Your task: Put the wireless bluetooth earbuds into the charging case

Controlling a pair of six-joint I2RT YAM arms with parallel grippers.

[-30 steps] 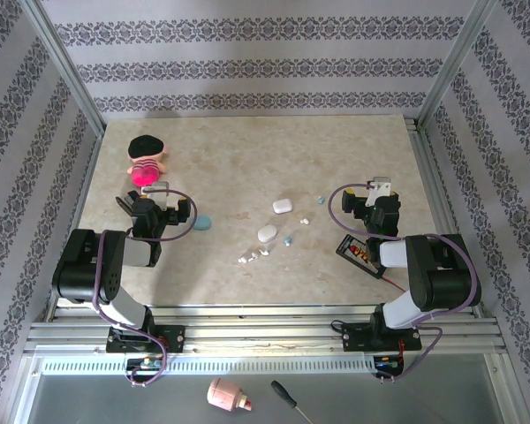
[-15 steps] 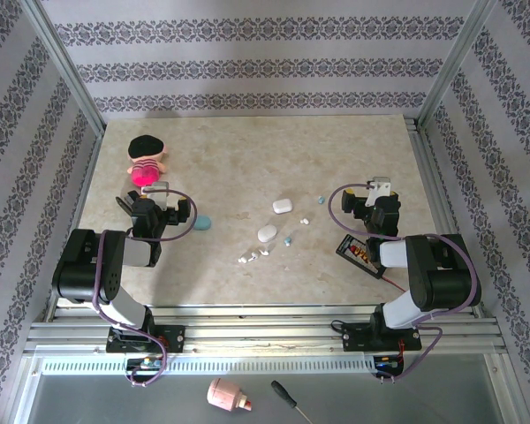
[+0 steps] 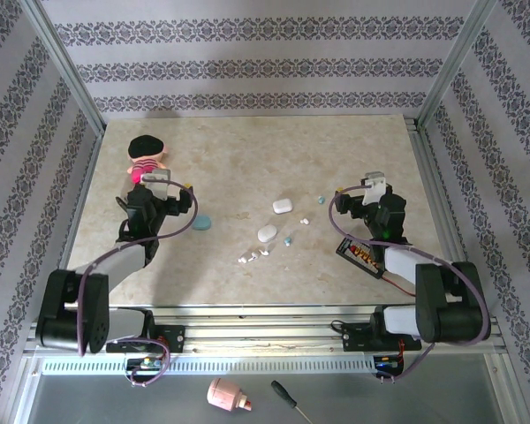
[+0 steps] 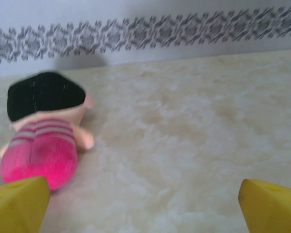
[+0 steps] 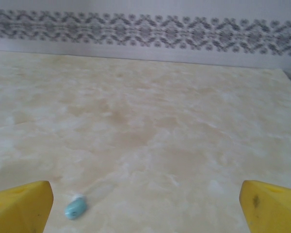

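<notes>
While both claws stand empty, the wireless bluetooth earbuds (image 3: 254,256) lie loose mid-table (image 3: 336,150): two white clusters (too small to count surely) and two teal ones. The near teal bud (image 3: 288,239) lies just beside the near white case (image 3: 266,233); the far teal bud (image 3: 321,200) lies left of the right gripper (image 3: 369,193). A second white case (image 3: 283,206) lies behind. One teal disc (image 3: 202,223) lies near the left gripper (image 3: 152,191), which faces one plush doll (image 3: 146,157). Both jaws are spread wide, gripping nothing.
</notes>
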